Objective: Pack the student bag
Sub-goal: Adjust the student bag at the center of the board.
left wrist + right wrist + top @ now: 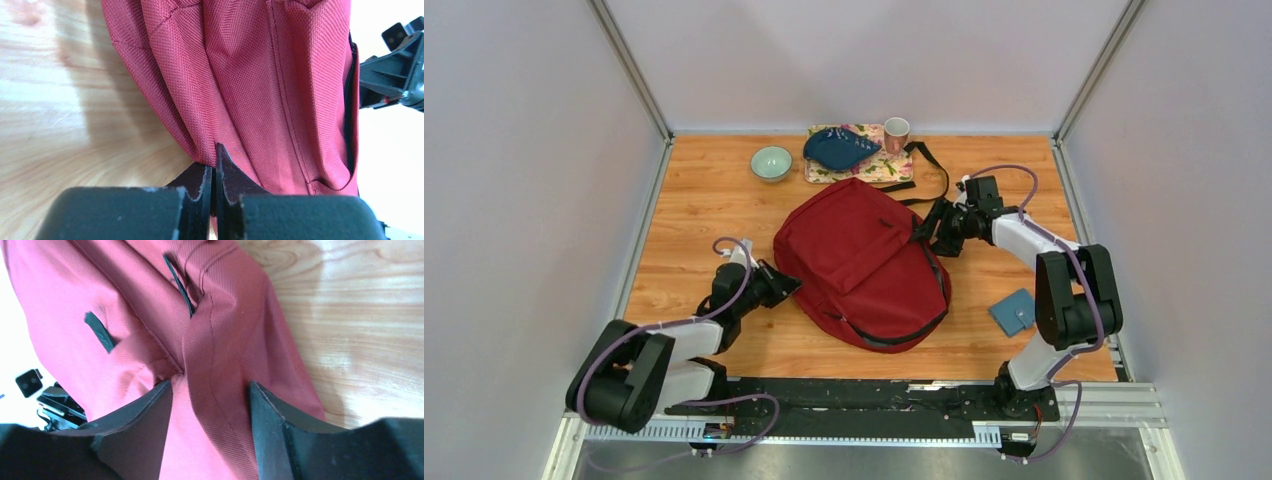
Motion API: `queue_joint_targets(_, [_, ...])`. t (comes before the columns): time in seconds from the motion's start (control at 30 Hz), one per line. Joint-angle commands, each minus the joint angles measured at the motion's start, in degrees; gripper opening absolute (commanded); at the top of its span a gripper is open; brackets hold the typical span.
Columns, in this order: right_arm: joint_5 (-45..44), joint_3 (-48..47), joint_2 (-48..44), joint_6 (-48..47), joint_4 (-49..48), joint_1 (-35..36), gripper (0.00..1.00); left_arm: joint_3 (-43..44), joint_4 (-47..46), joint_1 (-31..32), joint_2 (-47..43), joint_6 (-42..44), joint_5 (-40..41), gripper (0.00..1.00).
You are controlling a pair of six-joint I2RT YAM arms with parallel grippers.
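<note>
Left gripper [214,167] is clenched, tips pressed together right at the lower left edge of the student bag [859,265]. The tips overlap the red cloth in the wrist view, so whether any fabric is nipped between them can't be told. Right gripper [210,390] has its fingers apart, straddling a raised fold at the bag's upper right side, below a black zipper line [180,285]. Cloth fills the gap; whether the pads press on it is unclear.

The bag lies flat mid-table [704,220], front pocket up, between both arms. A black strap [934,170] trails out from its top toward the far edge, its lower end hidden under the bag. A blue wallet [1013,312] lies apart from the bag, one edge covered by the right arm.

Far side: a green bowl [771,162] and a floral tray [889,168] with a dark blue item [839,148] on it, shape hard to read. A pink cup [896,133] is at the tray's far right corner. Both wrist views crop the bag, and their backgrounds are blown out white.
</note>
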State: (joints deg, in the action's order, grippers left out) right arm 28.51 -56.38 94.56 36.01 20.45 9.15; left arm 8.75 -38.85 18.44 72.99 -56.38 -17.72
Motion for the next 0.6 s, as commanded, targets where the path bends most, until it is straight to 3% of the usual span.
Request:
queue_joint_targets(0.0, [-1.96, -4.79, -0.6, -0.5, -0.86, 0.52, 0.63, -3.21, 6.33, 0.11, -8.02, 1.63, 3.48, 0.22])
queue_joint_targets(0.07, [-7.73, -4.79, -4.29, -2.6, 1.51, 0.35, 0.66, -4.87, 5.28, 0.11, -9.0, 0.57, 1.99, 0.34])
queue_joint_targets(0.1, [-9.42, -4.62, -6.04, -3.13, 4.14, -0.18, 0.69, -5.58, 3.36, 0.2, -9.7, -0.65, 0.5, 0.47])
queue_joint_targets(0.2, [-16.19, -4.44, -13.42, -4.8, 9.69, -0.97, 0.7, -7.96, 0.37, 0.55, -11.02, -3.11, -0.91, 0.6])
queue_joint_targets(0.4, [-24.91, -0.49, -30.1, -6.04, 16.9, 2.87, 0.72, -8.23, -0.96, 5.28, -12.87, -5.22, 0.3, 0.72])
queue_joint_targets(0.57, [-18.16, 6.61, -38.65, 0.1, 14.82, 10.35, 0.7, -8.23, -2.19, 8.72, -11.12, -6.81, 3.65, 0.74])
